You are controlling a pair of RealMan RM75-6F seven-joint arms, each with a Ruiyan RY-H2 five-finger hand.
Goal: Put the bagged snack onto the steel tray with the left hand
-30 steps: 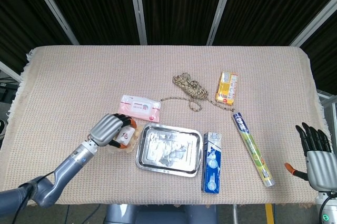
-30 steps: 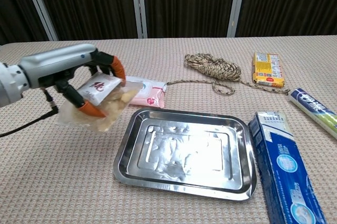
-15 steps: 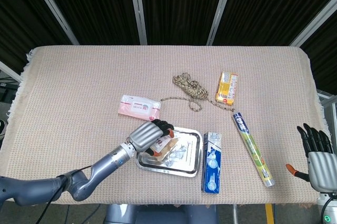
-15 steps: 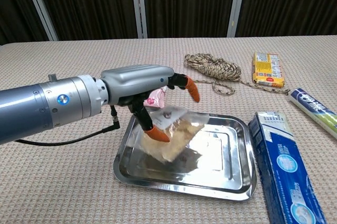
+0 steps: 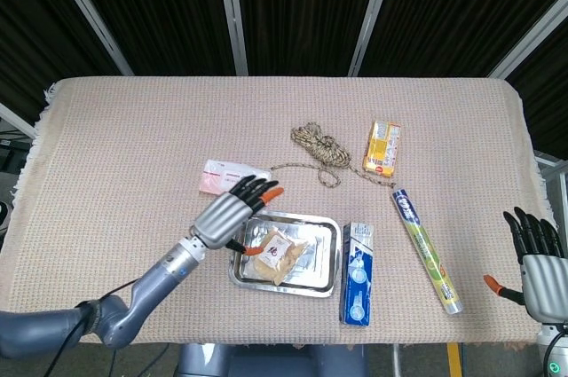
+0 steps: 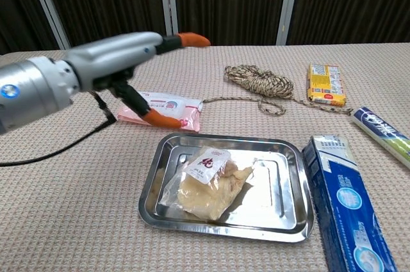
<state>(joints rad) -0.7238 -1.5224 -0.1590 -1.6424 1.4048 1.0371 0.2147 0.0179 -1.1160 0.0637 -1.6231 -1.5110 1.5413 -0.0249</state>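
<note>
A table draped in beige woven cloth (image 5: 115, 146) is backed by dark panels with pale metal struts; on it are seen a coiled rope (image 5: 321, 145), a yellow packet (image 5: 382, 146), a pink wipes pack (image 5: 218, 177), a blue box (image 5: 358, 260) and a foil roll (image 5: 426, 249). The bagged snack (image 6: 206, 180) lies flat inside the steel tray (image 6: 291, 211), near centre. The left hand (image 5: 232, 215) is held spread and empty above the tray's left edge, partly covering the wipes; the right hand (image 5: 537, 260) is seen spread and empty at the near right corner.

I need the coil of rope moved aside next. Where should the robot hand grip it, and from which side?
Grip the bunched coil of the rope from above, fingers straddling its thick middle. It lies flat on the cloth, and the thin tail trailing toward the yellow box offers little to hold.
</note>
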